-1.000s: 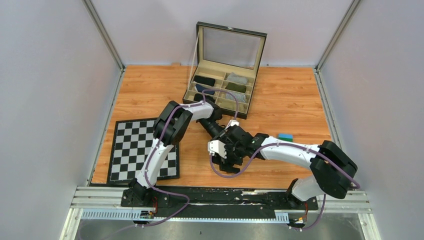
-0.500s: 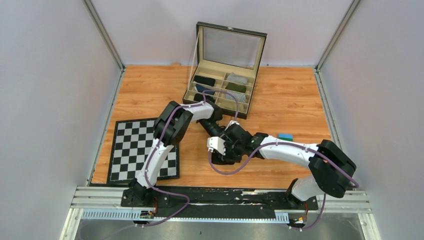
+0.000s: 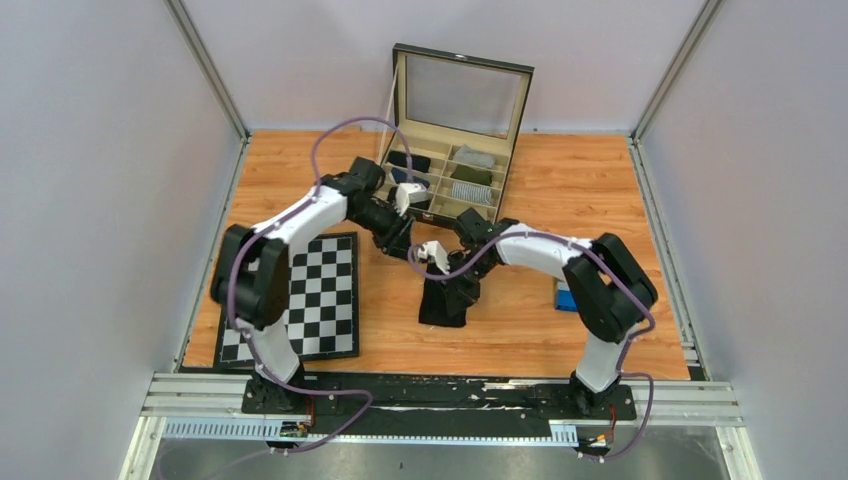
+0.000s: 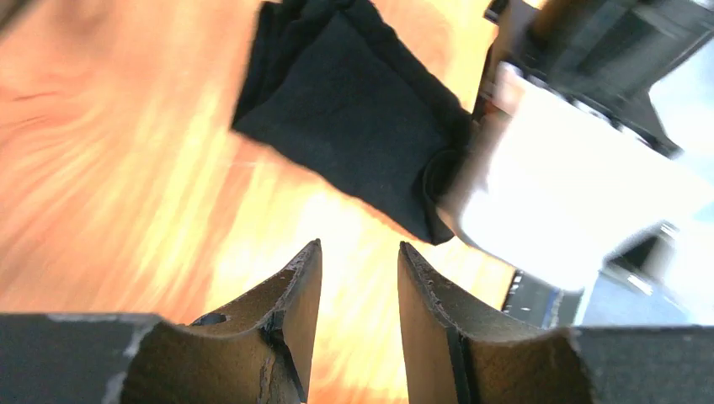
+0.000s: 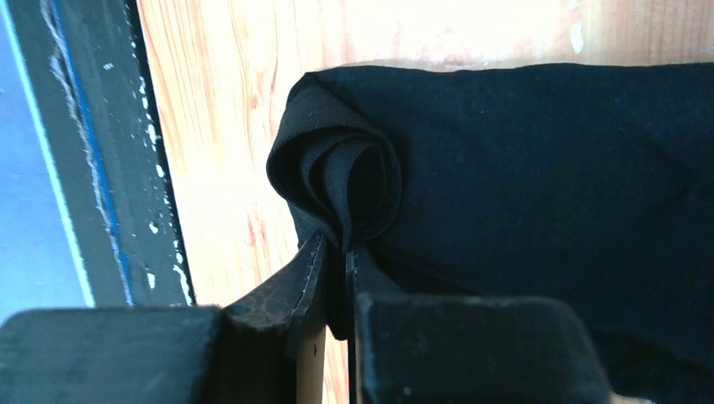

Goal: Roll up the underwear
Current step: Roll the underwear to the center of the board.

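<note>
Wooden table fills the cell, with grey walls on three sides. At the far left lies a chessboard, which has no part in this job.

Next along, my left hand hangs over bare wood just in front of the box. Its fingers stand a little apart with nothing between them. Its wrist view looks down at the underwear, so it is near the cloth but not touching it.

The underwear lies in the middle of the table, between the box and the arm bases. It is a dark, folded strip, mostly flat on the wood.

My right hand is at the end of the strip nearer the arm bases. Its fingers are pressed together on the cloth, right under a small curl. That wrist view shows the edge wound over on itself in a tight spiral of a few turns. The rest of the fabric spreads out flat beyond it.

Further right, a blue block peeks out from behind the right arm.

As I read it, the roll is started and no more. One end is curled and held, and most of the length remains to be wound up. After that the bundle would likely need setting down so that it stays rolled.
</note>
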### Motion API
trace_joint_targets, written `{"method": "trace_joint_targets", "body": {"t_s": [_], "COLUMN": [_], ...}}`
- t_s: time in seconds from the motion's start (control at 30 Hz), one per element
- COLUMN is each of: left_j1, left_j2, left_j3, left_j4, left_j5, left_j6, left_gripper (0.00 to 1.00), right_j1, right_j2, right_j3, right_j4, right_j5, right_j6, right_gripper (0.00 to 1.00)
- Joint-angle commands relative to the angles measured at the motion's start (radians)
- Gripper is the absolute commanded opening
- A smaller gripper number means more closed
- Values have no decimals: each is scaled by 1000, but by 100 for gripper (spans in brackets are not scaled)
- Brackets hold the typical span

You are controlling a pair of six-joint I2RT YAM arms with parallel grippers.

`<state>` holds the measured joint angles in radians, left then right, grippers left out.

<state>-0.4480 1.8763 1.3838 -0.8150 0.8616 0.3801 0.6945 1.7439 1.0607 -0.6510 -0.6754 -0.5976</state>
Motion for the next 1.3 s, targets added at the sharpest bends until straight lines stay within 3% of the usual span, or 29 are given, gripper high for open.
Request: {"method": "trace_joint_targets", "body": {"t_s": [0.0, 0.13, 0.27, 0.5, 0.7, 0.9, 1.27], "left_j1": [6, -21, -183, -467, -532, -544, -600], "left_j2": [-241, -438, -588, -447, -316, -293, -351], "left_j3": [-180, -322, -401, -383, -372, -397, -360], "left_j4": [202, 294, 303, 266, 363, 386, 240], "left_j5": [-166, -271, -411, -581, -602, -642, -536], "left_j6": [-12, 79, 336, 611, 609, 625, 601], "left_gripper": [46, 47, 49, 50, 50, 49, 50], "right_j1": [-56, -115, -122, -162, -173, -180, -184], "right_j2": [142, 264, 356, 454, 502, 522, 529], "right_j3": [150, 214, 272, 278, 320, 333, 337], "right_j4": [-160, -207, -263, -286, -339, -362, -369], "right_j5": [-162, -220, -207, -276, -300, -317, -326], "right_j6": [-23, 25, 23, -34, -66, -78, -80], "right_gripper": [1, 2, 2, 3, 3, 3, 3]}}
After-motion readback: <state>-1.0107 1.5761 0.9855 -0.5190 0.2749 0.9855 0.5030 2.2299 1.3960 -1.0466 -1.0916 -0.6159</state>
